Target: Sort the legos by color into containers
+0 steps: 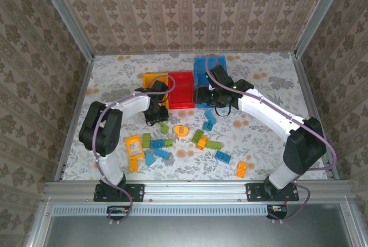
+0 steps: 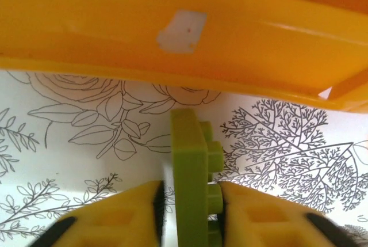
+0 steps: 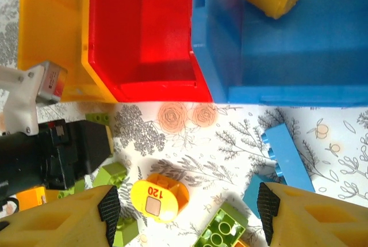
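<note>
Green lego (image 2: 190, 172), flat studded plastic

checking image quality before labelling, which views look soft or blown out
Left wrist: yellow bin wall close and soft, green brick sharper. Right wrist: red bin oversaturated, blue bin hazy, own fingers blurred. Top external: even light, table sharp, no harsh shadows.
</note>
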Controlling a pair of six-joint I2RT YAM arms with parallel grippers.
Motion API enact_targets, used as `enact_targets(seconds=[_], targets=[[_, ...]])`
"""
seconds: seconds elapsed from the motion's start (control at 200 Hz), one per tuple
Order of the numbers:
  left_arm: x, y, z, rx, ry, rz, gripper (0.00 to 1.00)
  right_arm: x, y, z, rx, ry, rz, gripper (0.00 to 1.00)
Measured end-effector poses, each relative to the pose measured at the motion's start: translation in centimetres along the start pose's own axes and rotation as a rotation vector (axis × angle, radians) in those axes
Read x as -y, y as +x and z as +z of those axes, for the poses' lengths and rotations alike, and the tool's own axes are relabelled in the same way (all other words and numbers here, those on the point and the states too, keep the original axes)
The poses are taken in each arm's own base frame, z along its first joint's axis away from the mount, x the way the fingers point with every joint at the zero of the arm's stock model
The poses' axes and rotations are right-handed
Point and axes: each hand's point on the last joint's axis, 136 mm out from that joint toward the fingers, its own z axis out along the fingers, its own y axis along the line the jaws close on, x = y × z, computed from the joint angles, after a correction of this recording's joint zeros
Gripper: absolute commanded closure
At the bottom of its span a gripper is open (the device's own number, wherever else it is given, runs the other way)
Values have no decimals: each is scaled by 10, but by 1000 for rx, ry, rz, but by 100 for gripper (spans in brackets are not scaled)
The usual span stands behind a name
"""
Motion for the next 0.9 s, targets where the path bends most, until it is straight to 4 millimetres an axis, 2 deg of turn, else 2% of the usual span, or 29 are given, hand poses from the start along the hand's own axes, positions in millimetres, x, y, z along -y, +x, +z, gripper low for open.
enact_targets(seconds=[0.345,0.455,0.56,0.655,0.76,0.82,0.9], targets=[[-5,-2,-4,22,-28,15,85,-8,1,-1,0,-36,-11,34],[-6,-1,-23,53,-35,31,85,-14,2,-1,-2,-60,-28,35],[-4,-4,-50,97,-25,59,86,-32,0,-6,21,-122,-69,35],[1,-22,-74,153,-8,78,85,-51,-2,-15,56,-194,-105,34],[7,-54,-94,215,17,83,85,-68,-5,-20,82,-252,-131,34],[7,-74,-98,240,20,80,85,-71,-4,-20,83,-262,-135,34],[6,-99,-93,252,11,82,84,-71,-3,-18,77,-259,-135,33]])
